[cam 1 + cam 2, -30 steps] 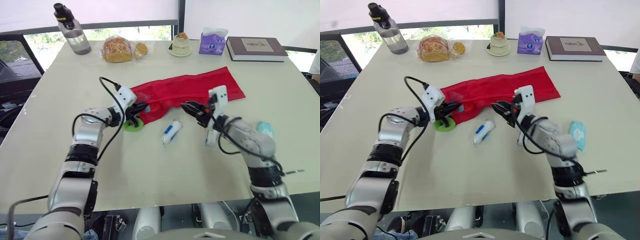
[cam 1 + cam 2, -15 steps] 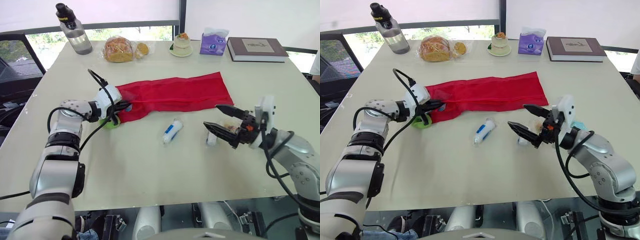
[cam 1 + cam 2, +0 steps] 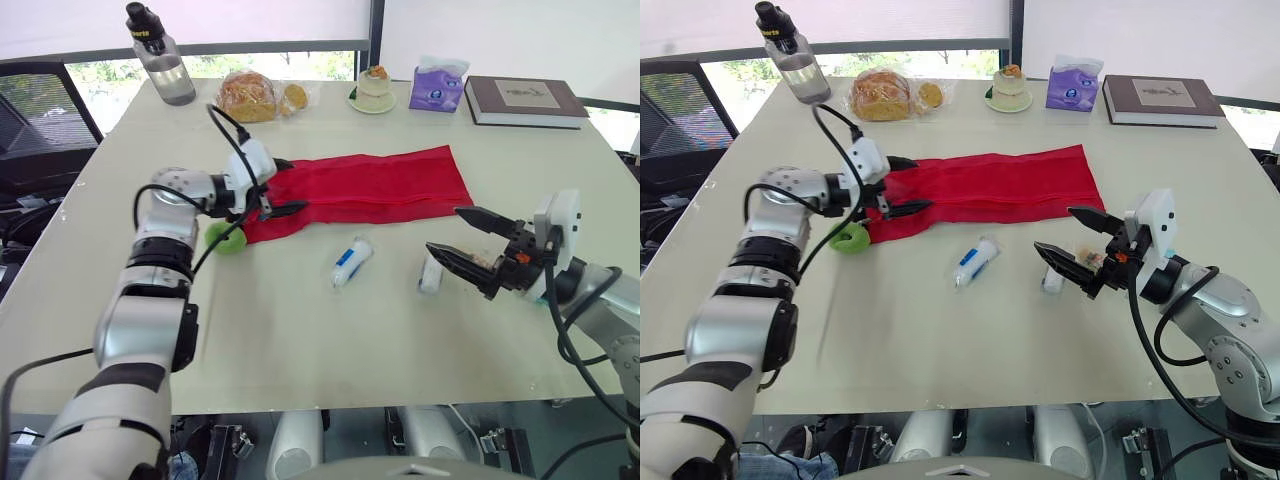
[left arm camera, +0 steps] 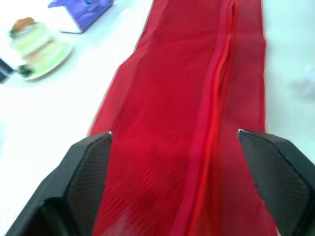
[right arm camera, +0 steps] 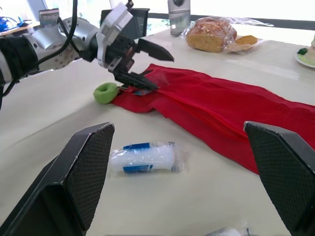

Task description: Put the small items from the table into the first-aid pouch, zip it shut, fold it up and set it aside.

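Here the red pouch (image 3: pixel 360 185) lies flat mid-table, the left gripper (image 3: pixel 296 185) spread wide and empty at its left end, perhaps touching. The right gripper (image 3: pixel 443 229), equally agape, is off to the right of the white packet (image 3: pixel 430 272).

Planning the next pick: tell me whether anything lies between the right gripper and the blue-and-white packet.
Something does: a small white item lies between the right gripper and the blue-and-white packet. The small white item lies by the gripper.

Bright backlit daylight — left wrist view washed-out, blurred.
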